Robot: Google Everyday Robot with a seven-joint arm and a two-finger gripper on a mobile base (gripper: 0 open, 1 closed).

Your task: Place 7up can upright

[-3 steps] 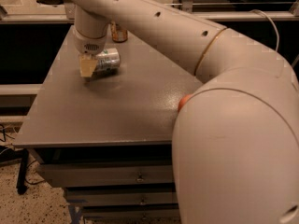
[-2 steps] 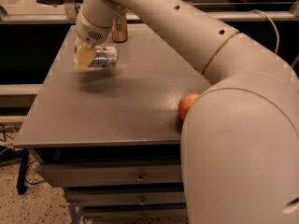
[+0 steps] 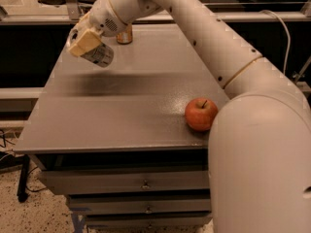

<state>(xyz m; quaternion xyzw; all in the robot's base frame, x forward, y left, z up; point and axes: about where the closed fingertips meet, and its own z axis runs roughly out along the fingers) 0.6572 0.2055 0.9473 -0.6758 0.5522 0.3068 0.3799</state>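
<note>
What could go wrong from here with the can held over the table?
The hand holds the 7up can tilted above the table, far left: released like this, it could tip and roll off the left edge. Turning it upright, the wrist could knock the copper can close behind.

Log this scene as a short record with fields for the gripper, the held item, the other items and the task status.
tool: gripper above the table's far left part, jaws closed on the load
held: 7up can, in the air, tilted, not upright
surface: grey table, drawers below
other items: copper-coloured can standing near the far edge; apple near the front right edge
task status: can not yet set down
</note>
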